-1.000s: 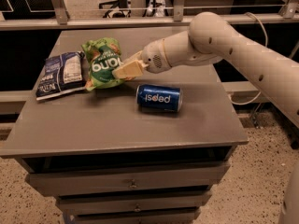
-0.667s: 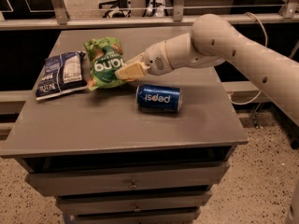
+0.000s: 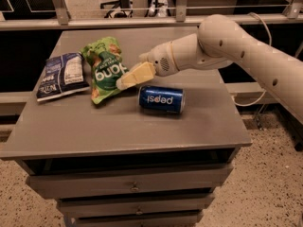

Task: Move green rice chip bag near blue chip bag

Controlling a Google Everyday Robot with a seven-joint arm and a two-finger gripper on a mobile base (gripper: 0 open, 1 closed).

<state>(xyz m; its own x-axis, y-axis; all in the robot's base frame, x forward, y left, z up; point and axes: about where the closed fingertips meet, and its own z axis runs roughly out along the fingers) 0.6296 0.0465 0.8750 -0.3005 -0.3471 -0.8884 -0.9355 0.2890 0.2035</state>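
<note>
The green rice chip bag [image 3: 106,70] lies on the grey table [image 3: 123,126] at the back left, its left edge close beside the blue chip bag [image 3: 62,74], which lies flat at the far left. My gripper [image 3: 121,84] reaches in from the right on the white arm [image 3: 227,41], and its cream tip is at the green bag's right edge, touching it. The gripper does not hold the bag.
A blue Pepsi can [image 3: 161,99] lies on its side just right of and below the gripper. The table stands on drawers [image 3: 135,186]. A metal rail [image 3: 118,22] runs behind the table.
The green bag's right edge has sunk slightly toward the table. The blue bag and the can have not moved.
</note>
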